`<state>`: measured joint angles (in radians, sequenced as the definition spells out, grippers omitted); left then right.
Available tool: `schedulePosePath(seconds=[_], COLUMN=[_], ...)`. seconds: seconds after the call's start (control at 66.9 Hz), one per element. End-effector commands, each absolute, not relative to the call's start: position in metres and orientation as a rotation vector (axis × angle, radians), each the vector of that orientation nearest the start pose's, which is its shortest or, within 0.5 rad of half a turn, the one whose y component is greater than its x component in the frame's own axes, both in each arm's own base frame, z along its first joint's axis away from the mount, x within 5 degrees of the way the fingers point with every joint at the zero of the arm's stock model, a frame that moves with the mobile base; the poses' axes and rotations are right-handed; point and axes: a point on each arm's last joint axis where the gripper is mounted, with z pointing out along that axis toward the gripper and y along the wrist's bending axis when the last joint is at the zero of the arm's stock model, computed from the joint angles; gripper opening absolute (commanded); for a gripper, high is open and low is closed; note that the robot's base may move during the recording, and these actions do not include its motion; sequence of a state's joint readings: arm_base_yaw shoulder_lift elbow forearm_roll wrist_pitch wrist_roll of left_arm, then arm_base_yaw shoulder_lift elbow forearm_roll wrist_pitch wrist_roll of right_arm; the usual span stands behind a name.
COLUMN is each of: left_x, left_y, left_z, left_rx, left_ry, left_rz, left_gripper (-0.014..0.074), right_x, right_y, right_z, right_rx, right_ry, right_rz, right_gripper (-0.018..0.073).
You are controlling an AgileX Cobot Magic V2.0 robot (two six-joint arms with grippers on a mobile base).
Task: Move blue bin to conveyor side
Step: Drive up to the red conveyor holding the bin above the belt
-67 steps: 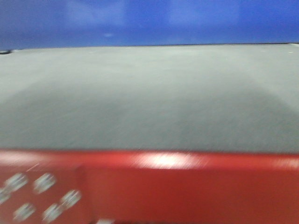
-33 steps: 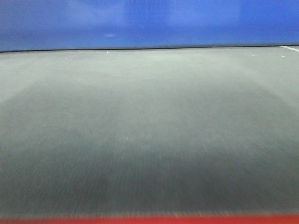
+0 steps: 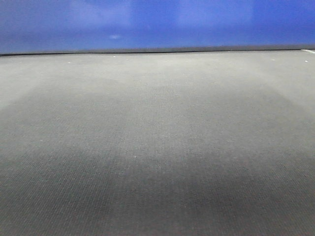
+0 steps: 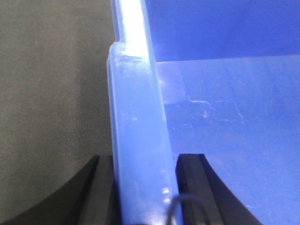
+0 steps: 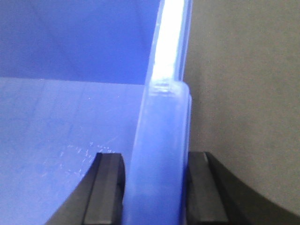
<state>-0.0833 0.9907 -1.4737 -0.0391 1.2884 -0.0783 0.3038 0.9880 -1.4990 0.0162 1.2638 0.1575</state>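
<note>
Front view: flat dark grey-black conveyor belt [image 3: 157,147] with a fine woven fabric texture fills nearly the whole frame, from the near edge to the far one. It is paler toward the far left and far right corners and darker in a broad patch through the middle. There are a few tiny pale specks on the weave.

Large glossy blue rectangular plastic bin [image 3: 157,24]: one wall runs as a band along the far edge of the belt, wider than the frame, with soft light reflections on it. A thin dark line marks where the wall meets the belt. I cannot tell whether the base touches the belt or hangs just above it.

Left wrist view: the bin's thickened blue rim [image 4: 136,117] runs straight up the middle. The belt surface lies outside it on the left, and the scuffed blue inside of the bin is on the right. My left gripper [image 4: 145,187] pinches this rim. One black finger [image 4: 101,187] sits against the outer face and the other against the inner face, with no gap visible on either side. A thin dark wire loop crosses the bottom of the rim.

Right wrist view: mirrored. My right gripper [image 5: 154,187] is clamped on the opposite rim, with black pads [image 5: 105,187] pressed on both faces. The bin's inside is to the left and the belt to the right.

A small white mark [image 3: 307,50] sits at the belt's far right corner, just below the bin wall.
</note>
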Motion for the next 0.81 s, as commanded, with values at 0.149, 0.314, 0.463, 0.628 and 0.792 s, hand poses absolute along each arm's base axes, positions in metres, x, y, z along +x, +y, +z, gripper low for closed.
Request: schedulePosePath(seconds=[0.149, 0.314, 0.463, 0.628, 0.792], left_x=[0.1411, 0.1411, 0.1411, 0.1411, 0.1411], left_y=[-0.0100, -0.0100, -0.0100, -0.0100, -0.0100], left_z=[0.4859, 0.4859, 0.4859, 0.4859, 0.4859], left_rx=[0.017, 0.017, 0.017, 0.017, 0.017], left_ry=[2.189, 2.189, 2.189, 2.189, 2.189], left_rz=[-0.060, -0.060, -0.060, -0.060, -0.059], left_gripper=[-0.0010, -0.0010, -0.0010, -0.0010, -0.0010], right_x=[0.1334, 0.1334, 0.1334, 0.1334, 0.1334], right_y=[0.0349, 0.0349, 0.0349, 0.0349, 0.0349], right_z=[0.4974, 0.4974, 0.4974, 0.4974, 0.4974], right_rx=[-0.167, -0.167, -0.167, -0.167, -0.167], right_ry=[2.103, 2.103, 2.103, 2.103, 2.103], right_rz=[0.173, 0.173, 0.173, 0.173, 0.173], right_gripper=[-0.0082, -0.0082, -0.0082, -0.0082, -0.0082])
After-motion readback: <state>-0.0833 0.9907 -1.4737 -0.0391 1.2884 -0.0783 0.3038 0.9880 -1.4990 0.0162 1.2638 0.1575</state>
